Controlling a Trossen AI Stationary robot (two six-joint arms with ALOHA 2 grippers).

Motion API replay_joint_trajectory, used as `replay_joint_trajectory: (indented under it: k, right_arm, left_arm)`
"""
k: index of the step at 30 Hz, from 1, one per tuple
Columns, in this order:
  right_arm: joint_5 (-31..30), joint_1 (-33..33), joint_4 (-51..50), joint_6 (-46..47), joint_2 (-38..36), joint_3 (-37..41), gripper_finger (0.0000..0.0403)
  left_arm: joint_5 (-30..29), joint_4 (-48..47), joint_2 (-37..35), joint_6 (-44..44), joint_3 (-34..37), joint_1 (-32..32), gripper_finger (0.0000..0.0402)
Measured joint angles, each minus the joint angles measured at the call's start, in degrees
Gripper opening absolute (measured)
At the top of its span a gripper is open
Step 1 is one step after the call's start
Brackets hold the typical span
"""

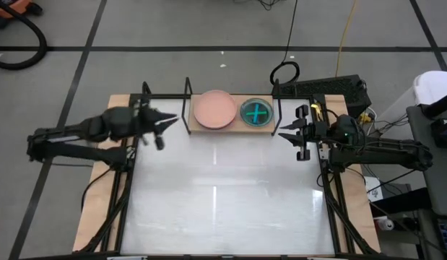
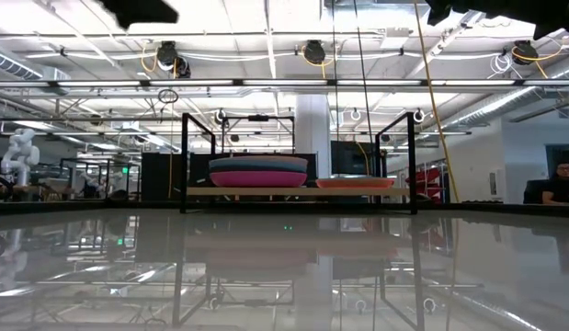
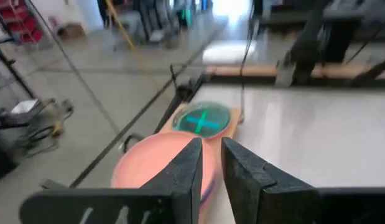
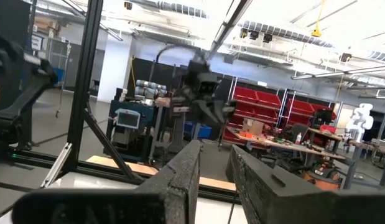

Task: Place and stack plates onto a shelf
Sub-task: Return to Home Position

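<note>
The shelf [image 1: 234, 127] is a wooden board with black wire uprights at the table's far edge. On its left half stands a stack of larger plates with the salmon-pink plate [image 1: 214, 110] on top; the low view shows the stack [image 2: 257, 171] with magenta and blue layers. On its right half is a lower stack topped by the translucent teal plate [image 1: 257, 112], with an orange rim [image 2: 355, 182] showing. My left gripper [image 1: 172, 120] hovers slightly open just left of the shelf. My right gripper [image 1: 283, 135] hovers slightly open just right of it. Neither holds anything.
The white tabletop [image 1: 223, 195] spreads in front of the shelf toward the near edge. The shelf's black uprights [image 1: 185, 101] stand close to both grippers. A black device and cables [image 1: 331, 90] lie past the table's far right corner.
</note>
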State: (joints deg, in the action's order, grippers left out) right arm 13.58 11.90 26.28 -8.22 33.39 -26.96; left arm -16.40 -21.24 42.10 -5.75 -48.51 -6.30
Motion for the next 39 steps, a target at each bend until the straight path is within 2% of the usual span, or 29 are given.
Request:
replay_joint_trajectory:
  k: [4,8,12,16,22,30,37,39]
  right_arm:
    - [-0.07,0.00,-0.02,-0.43,0.04,0.00,0.0075]
    - [-0.09,0.00,-0.02,-0.11,0.04,0.00,0.0075]
    - [-0.11,0.00,-1.91,0.96,-0.48,0.00,0.0075]
    - [-0.11,0.01,-7.78,1.54,-4.14,0.02,0.0075]
    - [-0.37,0.04,-18.98,1.63,-10.19,0.02,0.0075]
    - [-1.19,0.04,-30.31,5.47,-12.19,0.02,0.0075]
    - [-15.96,0.02,-40.83,6.20,-16.91,0.02,0.0075]
    - [-18.13,0.02,-41.54,6.63,-18.92,0.18,0.0075]
  left_arm:
    - [2.51,7.95,-13.58,3.40,14.01,1.01,0.0063]
    - [4.42,11.11,-24.03,6.92,23.47,1.86,0.0063]
    - [4.53,10.24,-31.63,8.10,28.57,2.94,0.0062]
    - [4.57,8.19,-37.05,7.77,30.04,4.13,0.0062]
    - [4.58,6.80,-41.45,4.52,31.08,5.12,0.0062]
    - [4.56,6.08,-41.90,4.93,32.06,5.11,0.0062]
    - [4.56,4.60,-41.90,6.29,32.06,5.11,0.0063]
    - [4.56,4.52,-41.90,6.29,32.06,5.11,0.0062]
